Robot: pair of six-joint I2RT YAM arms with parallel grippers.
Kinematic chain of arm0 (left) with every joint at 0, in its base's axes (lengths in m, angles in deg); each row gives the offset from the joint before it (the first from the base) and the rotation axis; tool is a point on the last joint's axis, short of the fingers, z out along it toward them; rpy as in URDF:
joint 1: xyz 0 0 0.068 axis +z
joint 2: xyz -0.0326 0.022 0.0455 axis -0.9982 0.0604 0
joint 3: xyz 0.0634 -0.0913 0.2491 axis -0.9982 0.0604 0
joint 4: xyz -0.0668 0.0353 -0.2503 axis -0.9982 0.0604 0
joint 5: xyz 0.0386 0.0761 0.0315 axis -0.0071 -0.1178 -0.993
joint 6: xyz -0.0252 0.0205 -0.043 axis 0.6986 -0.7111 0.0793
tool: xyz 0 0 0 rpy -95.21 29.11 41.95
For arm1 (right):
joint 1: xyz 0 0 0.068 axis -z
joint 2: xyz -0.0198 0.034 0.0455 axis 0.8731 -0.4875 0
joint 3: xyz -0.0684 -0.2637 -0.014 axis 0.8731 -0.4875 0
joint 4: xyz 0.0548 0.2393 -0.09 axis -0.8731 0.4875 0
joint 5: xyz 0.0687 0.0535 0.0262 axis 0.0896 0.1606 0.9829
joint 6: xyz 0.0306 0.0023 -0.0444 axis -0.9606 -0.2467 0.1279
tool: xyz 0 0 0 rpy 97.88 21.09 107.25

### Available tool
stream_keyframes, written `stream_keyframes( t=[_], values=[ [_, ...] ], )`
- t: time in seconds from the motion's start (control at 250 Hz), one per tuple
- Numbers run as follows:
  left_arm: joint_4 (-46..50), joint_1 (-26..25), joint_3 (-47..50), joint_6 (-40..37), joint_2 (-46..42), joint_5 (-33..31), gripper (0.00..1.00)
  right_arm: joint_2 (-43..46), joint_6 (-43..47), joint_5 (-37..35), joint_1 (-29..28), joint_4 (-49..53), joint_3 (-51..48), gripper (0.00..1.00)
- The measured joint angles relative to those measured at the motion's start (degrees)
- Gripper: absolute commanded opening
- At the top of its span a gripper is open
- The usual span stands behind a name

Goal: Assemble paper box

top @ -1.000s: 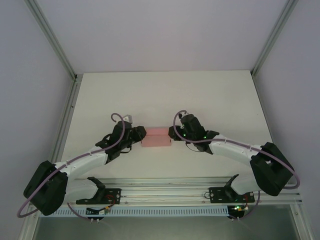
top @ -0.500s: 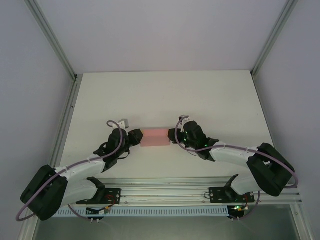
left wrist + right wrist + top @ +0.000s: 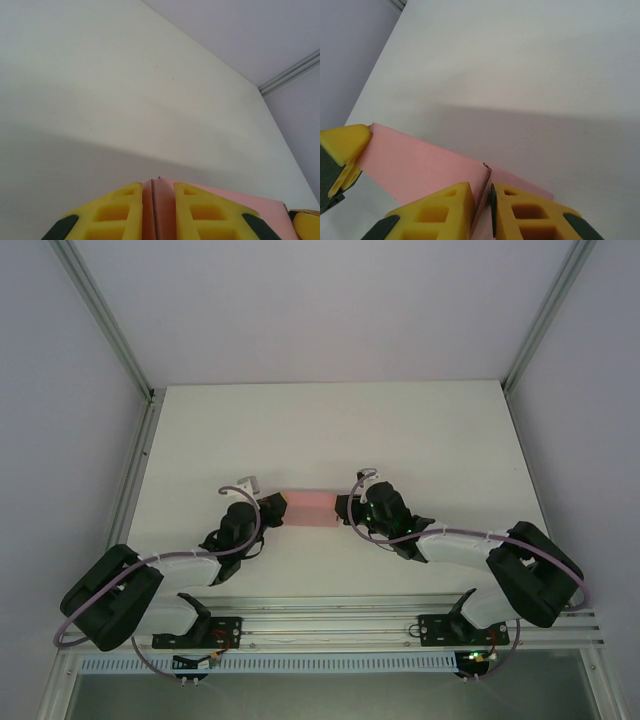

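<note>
Held at the centre of the top view, the paper box (image 3: 308, 508) is pinched at each end by the narrowly closed left gripper (image 3: 154, 190) and right gripper (image 3: 488, 192), so its thin paper could be torn or buckled if pulled unevenly

Thin matt paper and moulded yellow plastic are showing against a dull white top.
The paper box (image 3: 309, 509) is looking like thin, smooth, matt salmon-pink paper with crisp cut edges. The fingers (image 3: 117, 217) of the left gripper (image 3: 154, 189) and the right gripper (image 3: 481, 188) are showing as matt yellow plastic with moulded hollows. The table (image 3: 400, 430) is reading smooth and matt white, the frame rail (image 3: 103, 315) as brushed metal, and the arm shells (image 3: 455, 543) as faintly glossy white plastic.
</note>
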Motion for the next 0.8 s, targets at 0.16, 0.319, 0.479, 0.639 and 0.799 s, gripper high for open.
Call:
stream_keyframes(
  t=[0.16,0.319,0.479,0.639,0.799],
  values=[
    [0.5,-1.4,0.7,-0.7,-1.4,-1.9,0.0,0.1,0.9,-0.4,0.0,-0.4,-0.3,0.19],
    [8.5,-2.2,-1.0,-1.8,-5.4,-3.0,0.11,0.1,2.7,-1.4,0.0,6.2,3.5,0.23],
    [18.6,-2.6,-5.2,-4.0,-7.7,-3.9,0.32,-1.4,2.8,-2.9,-0.2,16.2,10.2,0.24],
    [27.0,-3.3,-8.3,-5.5,-8.3,-4.4,0.69,-2.4,2.8,-4.6,-0.2,23.6,15.0,0.31],
    [33.2,-3.6,-11.1,-6.7,-8.3,-4.0,0.84,-2.0,2.4,-5.7,-0.2,29.1,17.1,0.37]
  ],
)
